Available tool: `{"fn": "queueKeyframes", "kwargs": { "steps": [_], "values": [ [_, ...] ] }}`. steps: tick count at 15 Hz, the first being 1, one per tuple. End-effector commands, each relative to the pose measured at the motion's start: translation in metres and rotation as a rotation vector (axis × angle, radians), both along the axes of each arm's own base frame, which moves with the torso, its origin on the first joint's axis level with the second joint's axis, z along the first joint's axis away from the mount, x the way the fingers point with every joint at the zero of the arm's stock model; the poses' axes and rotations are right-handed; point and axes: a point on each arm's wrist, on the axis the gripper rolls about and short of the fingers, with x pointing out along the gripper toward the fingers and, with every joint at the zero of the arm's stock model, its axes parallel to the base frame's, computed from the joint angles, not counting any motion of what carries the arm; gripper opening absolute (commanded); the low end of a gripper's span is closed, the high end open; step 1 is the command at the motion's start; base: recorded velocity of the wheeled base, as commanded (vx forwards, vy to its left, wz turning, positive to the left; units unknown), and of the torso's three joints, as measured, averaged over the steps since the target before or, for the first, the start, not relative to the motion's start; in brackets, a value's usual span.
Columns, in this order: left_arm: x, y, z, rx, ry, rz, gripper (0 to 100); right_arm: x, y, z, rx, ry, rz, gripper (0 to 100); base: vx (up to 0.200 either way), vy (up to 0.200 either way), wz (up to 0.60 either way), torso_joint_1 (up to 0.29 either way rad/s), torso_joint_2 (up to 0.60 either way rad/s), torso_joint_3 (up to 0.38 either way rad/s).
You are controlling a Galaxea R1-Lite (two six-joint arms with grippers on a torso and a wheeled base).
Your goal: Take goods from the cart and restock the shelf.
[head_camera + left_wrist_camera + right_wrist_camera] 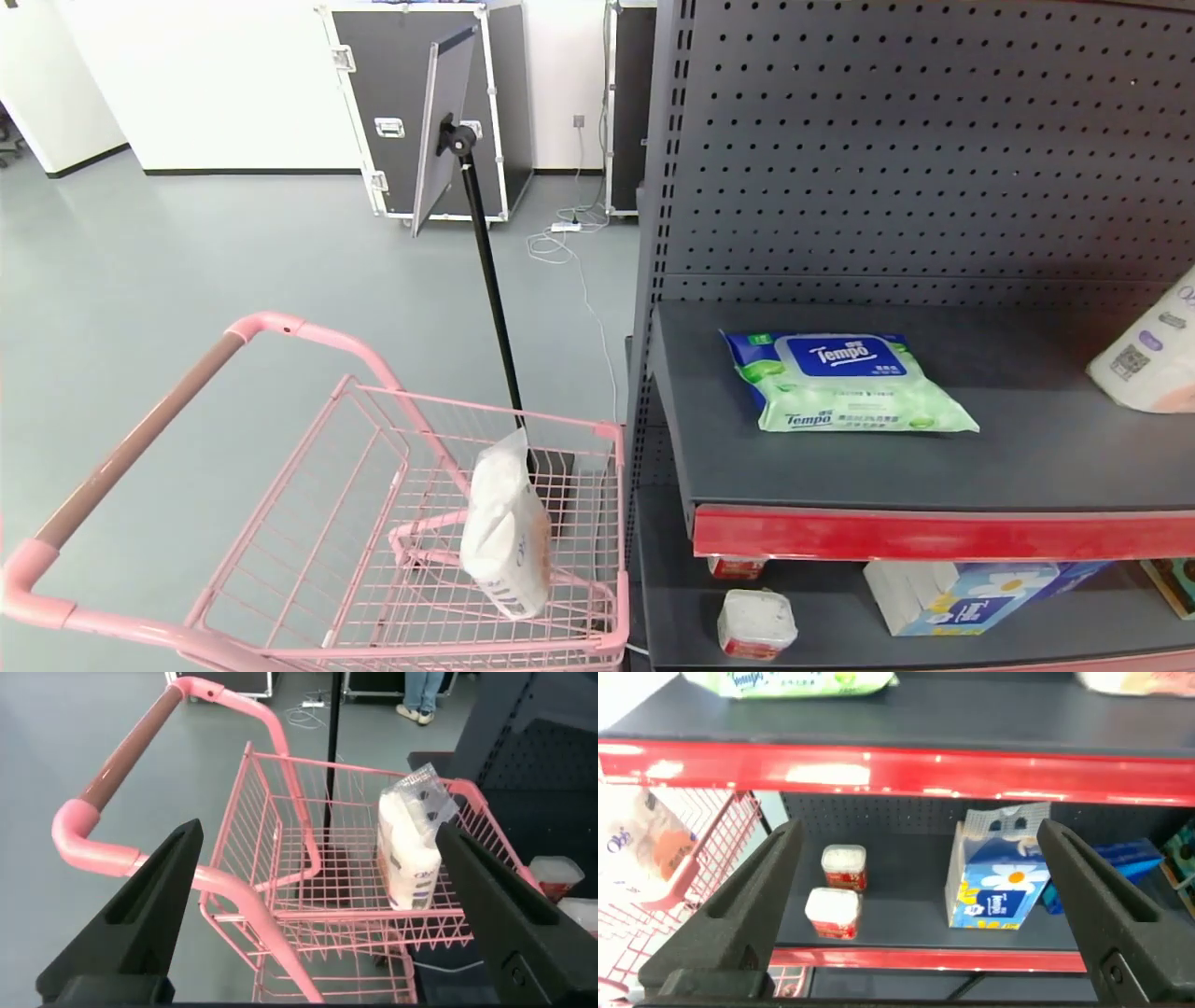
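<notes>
One white plastic-wrapped pack [504, 523] is seen upright in the pink wire cart [266, 325], close to the dark grey metal shelf [887, 140].

The left gripper [320, 831] is held above the cart, facing the pack, and the right gripper [920, 826] low before the shelf; each is spread wide, with nothing in it. The pack should be taken across its narrow sides, not by the loose top fold, and lifted clear of the wire rim. Free room is offered on the upper board [1027, 448] beside the flat green-and-blue wipes pack [840, 383]. The grey floor [187, 252] is smooth; black cases [392, 75] are seen behind.
</notes>
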Motion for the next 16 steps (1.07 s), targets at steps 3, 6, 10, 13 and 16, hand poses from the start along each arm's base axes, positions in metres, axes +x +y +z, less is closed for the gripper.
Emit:
{"fn": "queueKeyframes", "kwargs": {
  "steps": [3, 6, 10, 13, 16],
  "values": [
    [0.0000, 0.0000, 0.0000, 0.000, 0.001, 0.001, 100, 0.0000, 0.0000, -0.0001, -0.001, 0.001, 0.000, 100, 0.000, 0.000, 0.00, -0.134, 0.35, 0.209],
    [0.0000, 0.0000, 0.0002, 0.000, 0.000, 0.001, 100, 0.0000, 0.0000, -0.0001, 0.001, 0.001, 0.000, 100, 0.000, 0.000, 0.00, -0.147, 0.38, 0.237],
    [0.0000, 0.0000, 0.0002, 0.000, 0.000, 0.001, 100, 0.0000, 0.0000, -0.0001, 0.001, 0.001, 0.000, 100, 0.000, 0.000, 0.00, -0.152, 0.42, 0.267],
    [0.0000, 0.0000, 0.0002, 0.000, 0.000, 0.001, 100, 0.0000, -0.0001, -0.0001, 0.001, 0.001, -0.003, 100, 0.000, 0.000, 0.00, -0.180, 0.54, 0.354],
    [0.0000, 0.0000, 0.0000, 0.003, 0.001, -0.001, 100, 0.0000, 0.0000, -0.0001, -0.001, 0.001, -0.001, 100, 0.000, 0.000, 0.00, -0.172, 0.54, 0.365]
  ]
}}
